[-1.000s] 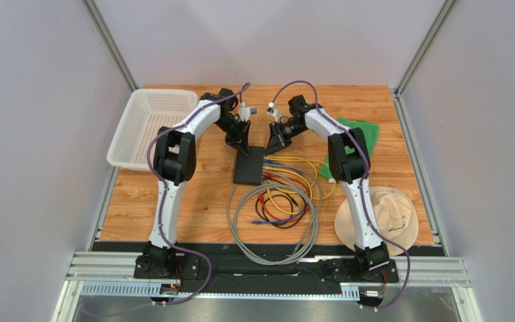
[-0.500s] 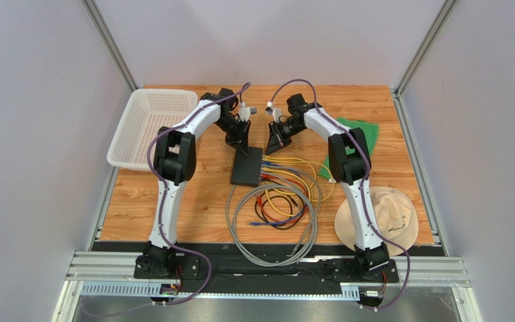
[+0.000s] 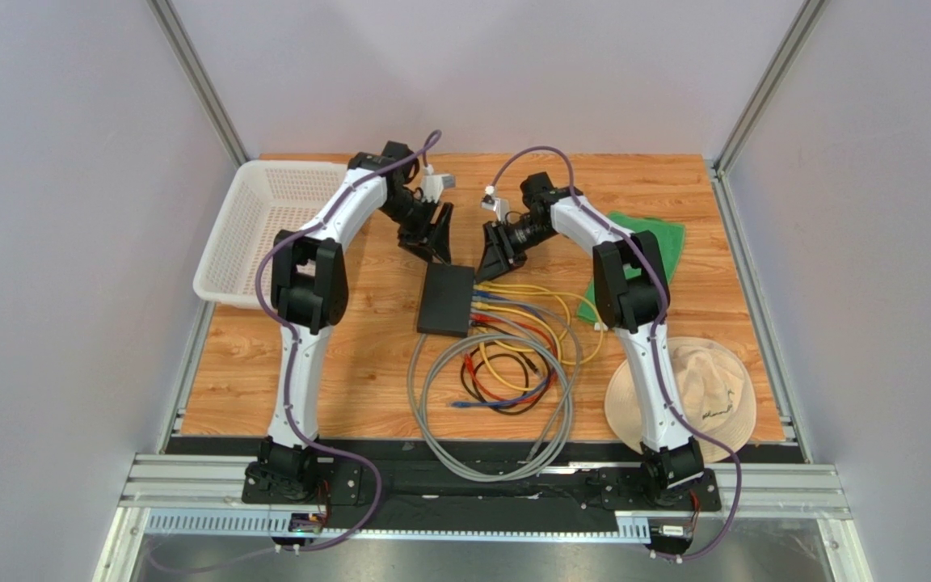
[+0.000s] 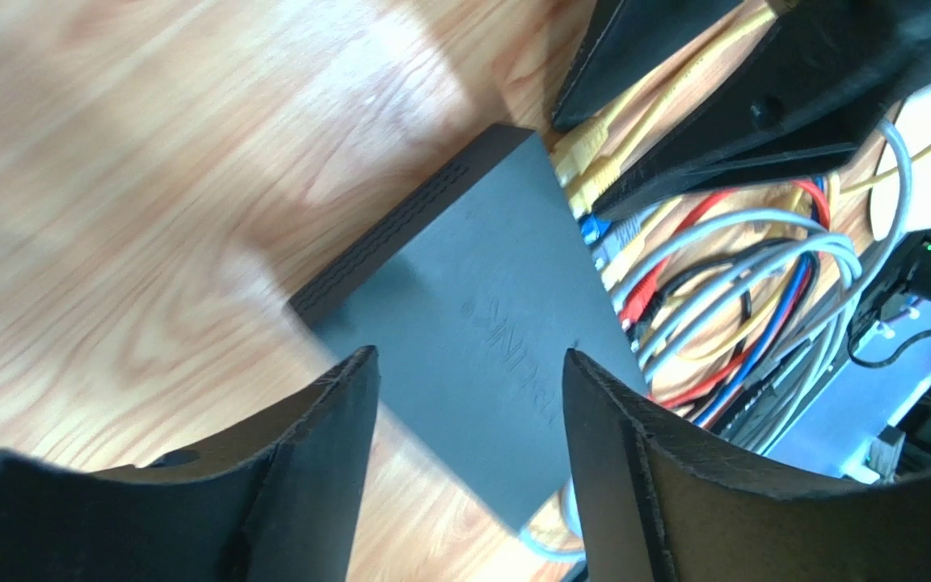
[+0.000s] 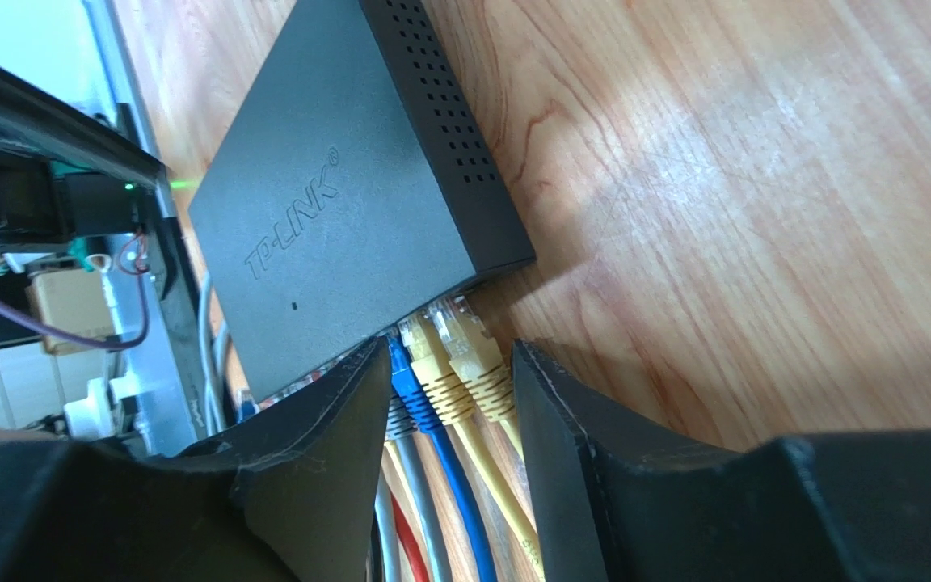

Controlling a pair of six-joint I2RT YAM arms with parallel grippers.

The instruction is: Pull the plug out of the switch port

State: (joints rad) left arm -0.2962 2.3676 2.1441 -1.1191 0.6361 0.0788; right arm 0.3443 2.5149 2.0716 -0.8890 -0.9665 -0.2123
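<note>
Your table [image 3: 313, 364] is a light wood-grain board, closed in by plain grey walls [image 3: 70, 243] on three sides, with a metal rail [image 3: 483, 485] along the near edge where both arms are bolted. The switch [image 3: 447, 300] lies flat near the middle of the table. Coloured cables [image 3: 501, 394] leave its right edge and loop toward you in a loose coil.

Your left hand [image 3: 434, 234] hovers just beyond the switch's far end, fingers spread and holding nothing. Your right hand [image 3: 491, 257] sits by the switch's far right corner, also released. In its wrist view the fingers stand on either side of the yellow plugs [image 5: 464, 352] and the blue plug [image 5: 407, 376]; you cannot tell whether they touch.

A white basket [image 3: 270, 224] sits at the far left, a green cloth [image 3: 653, 249] at the right, and a pale hat [image 3: 683, 394] at the near right.
</note>
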